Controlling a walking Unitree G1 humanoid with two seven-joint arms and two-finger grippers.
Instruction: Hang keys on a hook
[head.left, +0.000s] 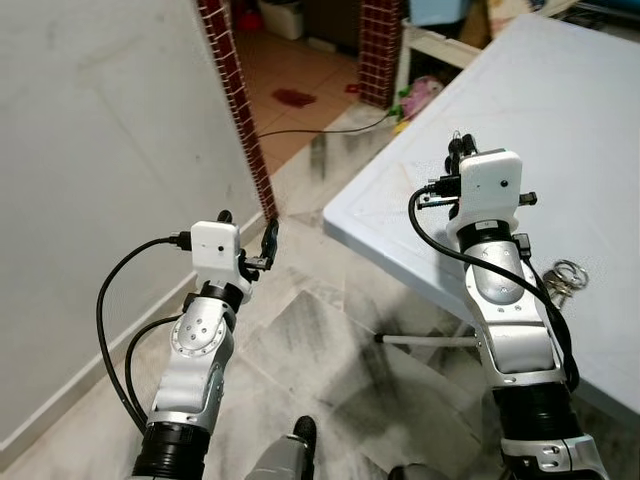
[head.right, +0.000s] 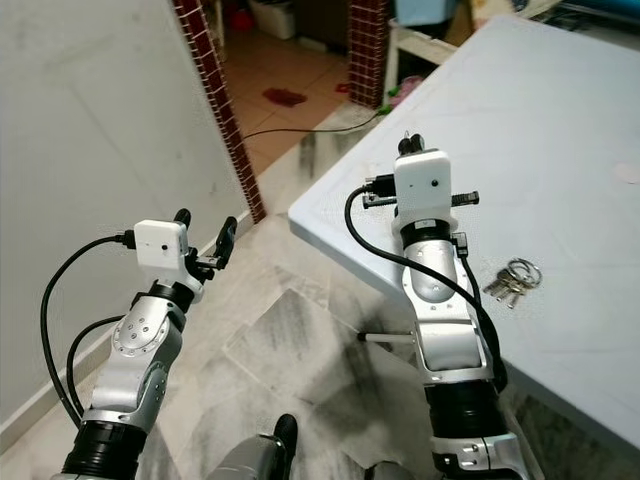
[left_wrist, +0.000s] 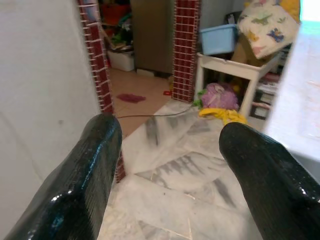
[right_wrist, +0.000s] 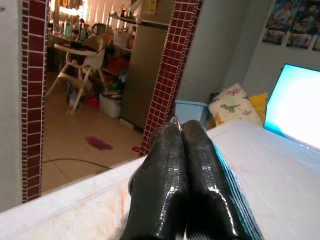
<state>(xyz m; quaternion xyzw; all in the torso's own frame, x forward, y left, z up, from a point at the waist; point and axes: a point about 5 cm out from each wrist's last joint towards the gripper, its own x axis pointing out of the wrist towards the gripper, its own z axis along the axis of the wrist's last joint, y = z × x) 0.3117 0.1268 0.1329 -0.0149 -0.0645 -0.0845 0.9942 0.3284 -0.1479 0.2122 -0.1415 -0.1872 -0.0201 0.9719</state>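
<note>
One keys (head.right: 513, 279) bunch on pale table (head.right: 560, 130) — marble floor (head.right: 300, 340) | left pincer (head.left: 248, 236) spread | right pincer (head.left: 458, 147) pressed together

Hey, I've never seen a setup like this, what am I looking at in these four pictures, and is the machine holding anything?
It's a humanoid robot with two silver arms. The two wide pictures come from cameras on its head, looking down. The other two look along each wrist's black fingers. The left gripper is open over the marble floor, beside a white wall. The right gripper is shut on a small metal ring, above a pale table. A bunch of keys lies on that table beside the right arm. So the right gripper is holding something.
</note>
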